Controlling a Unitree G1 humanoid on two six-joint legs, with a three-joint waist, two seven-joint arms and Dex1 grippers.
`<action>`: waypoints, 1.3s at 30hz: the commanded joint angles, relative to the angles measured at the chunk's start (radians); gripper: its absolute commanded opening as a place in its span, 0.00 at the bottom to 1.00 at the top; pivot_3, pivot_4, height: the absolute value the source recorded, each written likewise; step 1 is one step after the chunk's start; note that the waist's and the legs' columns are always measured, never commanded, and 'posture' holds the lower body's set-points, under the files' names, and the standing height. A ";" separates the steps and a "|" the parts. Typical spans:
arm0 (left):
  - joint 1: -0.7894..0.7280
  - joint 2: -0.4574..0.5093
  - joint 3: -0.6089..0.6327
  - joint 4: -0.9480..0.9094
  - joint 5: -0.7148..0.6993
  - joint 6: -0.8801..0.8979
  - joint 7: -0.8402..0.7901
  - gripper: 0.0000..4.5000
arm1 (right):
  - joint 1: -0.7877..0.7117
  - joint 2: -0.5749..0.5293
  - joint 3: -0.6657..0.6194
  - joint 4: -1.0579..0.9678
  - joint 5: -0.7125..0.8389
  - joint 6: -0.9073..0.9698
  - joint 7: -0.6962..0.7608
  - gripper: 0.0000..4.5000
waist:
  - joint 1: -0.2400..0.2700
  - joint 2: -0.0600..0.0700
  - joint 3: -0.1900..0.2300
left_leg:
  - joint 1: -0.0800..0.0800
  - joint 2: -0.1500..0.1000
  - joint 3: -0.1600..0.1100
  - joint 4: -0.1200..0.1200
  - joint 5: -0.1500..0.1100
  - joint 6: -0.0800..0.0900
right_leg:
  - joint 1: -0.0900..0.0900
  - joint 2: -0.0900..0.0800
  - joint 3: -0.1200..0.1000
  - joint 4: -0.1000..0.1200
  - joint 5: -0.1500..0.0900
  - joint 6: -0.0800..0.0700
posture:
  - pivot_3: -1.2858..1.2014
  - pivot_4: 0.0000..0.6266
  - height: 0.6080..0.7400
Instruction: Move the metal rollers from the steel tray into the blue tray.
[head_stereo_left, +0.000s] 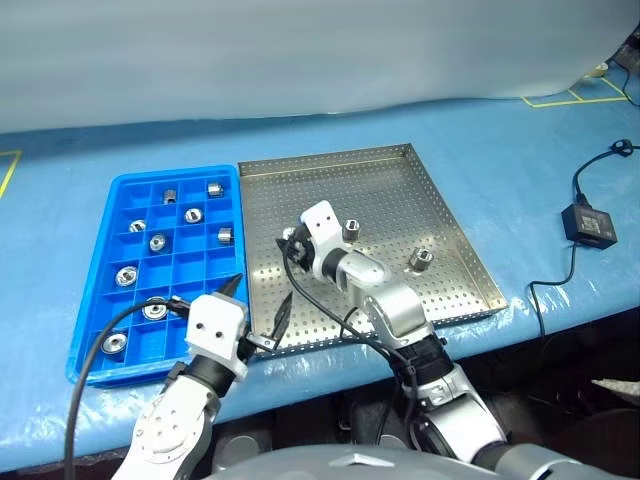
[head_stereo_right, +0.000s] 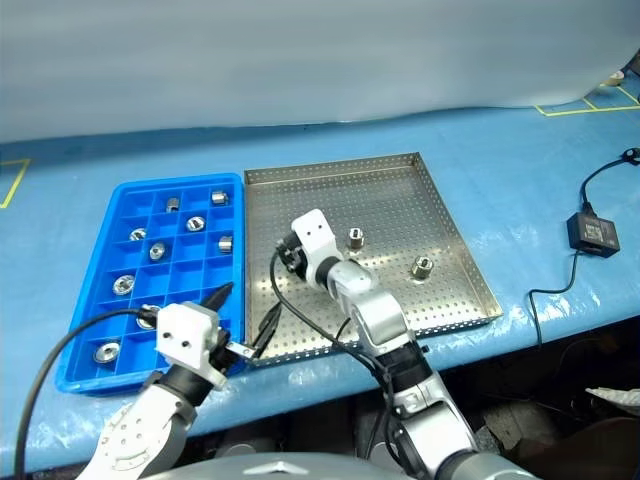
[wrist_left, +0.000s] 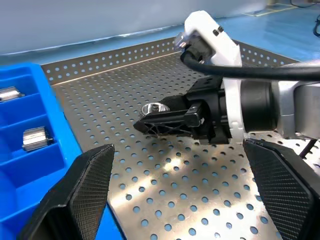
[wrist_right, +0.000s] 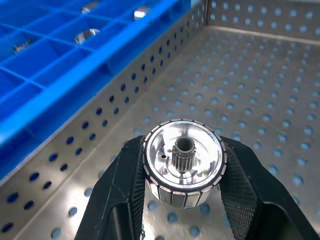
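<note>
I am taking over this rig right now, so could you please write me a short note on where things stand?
Right pincer: shut on a metal roller, low over the steel tray near its edge beside the blue tray.
Left pincer: open, holds nothing, over the seam between the two trays at their near edge.
Done: about ten rollers already sit in the blue tray's compartments.
Left: carry the gripped roller to a free blue compartment, then fetch the two rollers loose on the steel tray, one mid-tray and one nearer its right rim.
</note>
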 joint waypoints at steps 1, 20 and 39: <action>0.038 -0.024 0.044 -0.070 0.014 -0.051 0.034 1.00 | -0.116 0.066 -0.010 -0.084 0.037 0.011 0.005 0.38 | 0.003 0.001 0.001 | 0.000 0.000 0.000 0.000 0.000 0.000 | 0.000 0.000 0.000 0.000 0.000 0.000 | 0.61 0.24 1.00; 0.277 -0.110 0.123 -0.109 0.072 -0.206 0.099 1.00 | -0.247 0.222 0.159 0.300 0.049 -0.179 0.143 0.38 | 0.099 0.001 0.004 | -0.002 0.000 -0.003 -0.002 -0.001 0.001 | 0.000 -0.001 -0.006 -0.001 -0.004 -0.003 | 0.67 0.24 1.00; 0.361 -0.154 0.037 -0.100 0.133 -0.270 0.140 1.00 | -0.413 0.336 0.170 0.610 0.060 -0.353 0.190 0.38 | 0.121 0.001 0.004 | 0.000 0.001 -0.005 -0.002 -0.001 0.001 | 0.001 0.000 -0.007 0.001 -0.005 -0.004 | 0.72 0.24 1.00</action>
